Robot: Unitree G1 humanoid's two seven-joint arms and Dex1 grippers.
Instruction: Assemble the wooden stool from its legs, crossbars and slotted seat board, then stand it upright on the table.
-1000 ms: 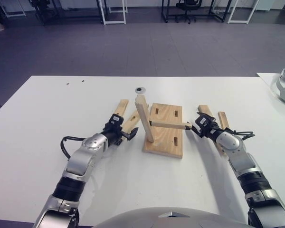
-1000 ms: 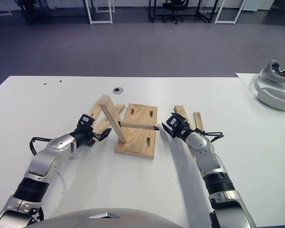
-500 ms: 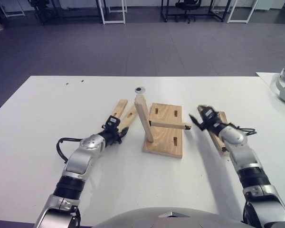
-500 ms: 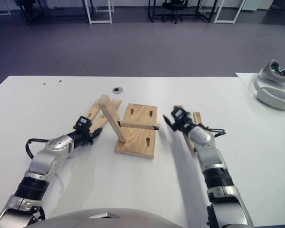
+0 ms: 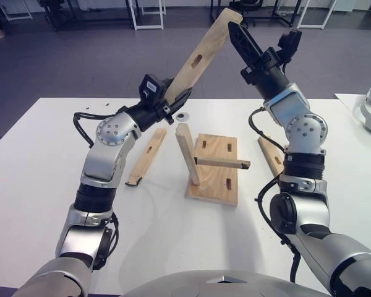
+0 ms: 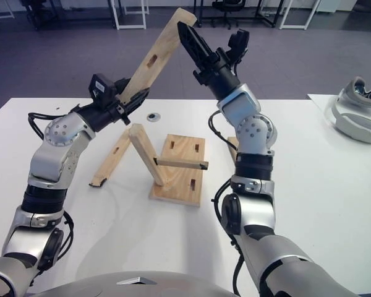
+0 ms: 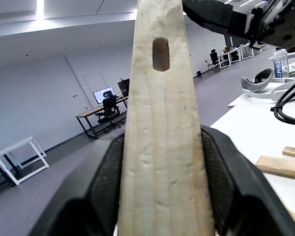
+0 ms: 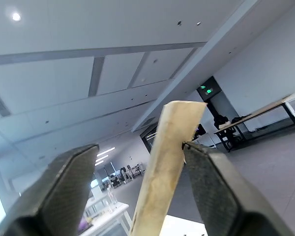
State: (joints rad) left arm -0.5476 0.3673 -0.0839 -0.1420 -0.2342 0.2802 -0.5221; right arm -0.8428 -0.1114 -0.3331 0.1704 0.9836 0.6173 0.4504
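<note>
Stool leg [image 5: 198,60] is raised high over the surface [image 5: 49,154] and tilted, with its lower end clamped in the left hand [image 5: 170,99]. The right hand [image 5: 263,30] is wide around its top end, one finger touching the wood. The seat board [image 5: 216,176] lies mid-surface.

overhead: raised leg [image 5: 206,48] | on seat board [image 5: 213,187]: tilted leg [image 5: 187,154], crossbar [image 5: 222,163] | free: table [image 5: 173,238] in front of board

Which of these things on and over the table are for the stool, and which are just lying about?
For the stool: raised leg in the left gripper; seat board with fitted leg and crossbar; loose leg; wood piece right of the board.
Lying about: small disc; headset.
</note>
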